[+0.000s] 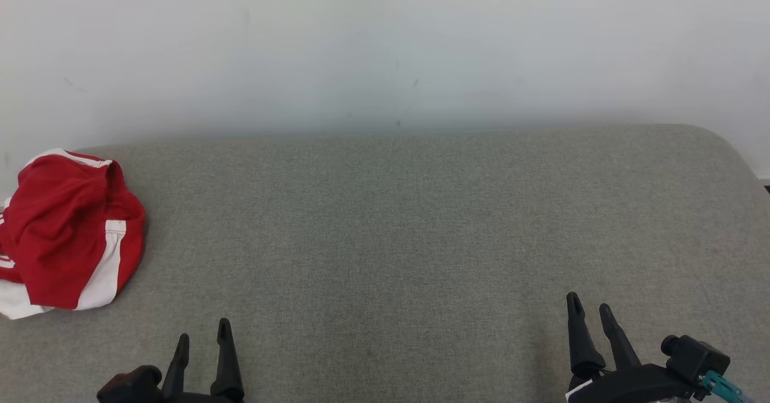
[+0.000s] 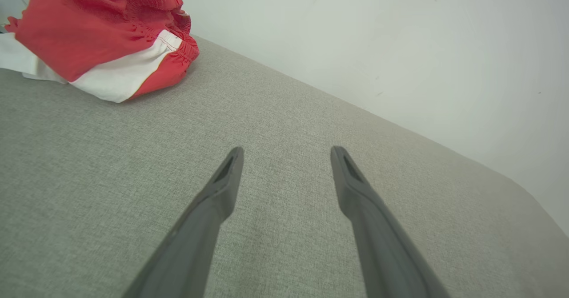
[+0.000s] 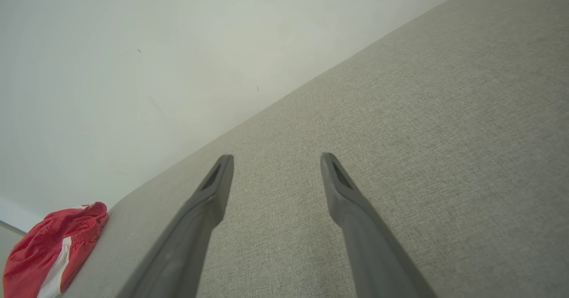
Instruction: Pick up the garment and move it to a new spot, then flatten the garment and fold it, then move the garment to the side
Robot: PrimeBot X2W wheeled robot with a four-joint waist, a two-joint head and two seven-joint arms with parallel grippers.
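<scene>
- Red-and-white garment [image 1: 66, 228] bunched in a heap at the far left of the grey padded table [image 1: 421, 222], close to the white wall [image 1: 385, 42]; not yet picked up, flattened or folded.
- At the near edge, left gripper [image 1: 203, 329] with fingers spread wide and holding nothing; nearer of the two to the heap, yet well apart from it.
- At the near right, right gripper [image 1: 588, 302] likewise wide open and empty, far from the cloth.
- Both apparently parked low and pointing toward the far wall, ready to reach; wide spread probably suited to taking a loose fold.
- Broad bare middle of the table probably meant as the new spot, with room for spreading and folding.
- Likely first step: a reach left for the heap.
</scene>
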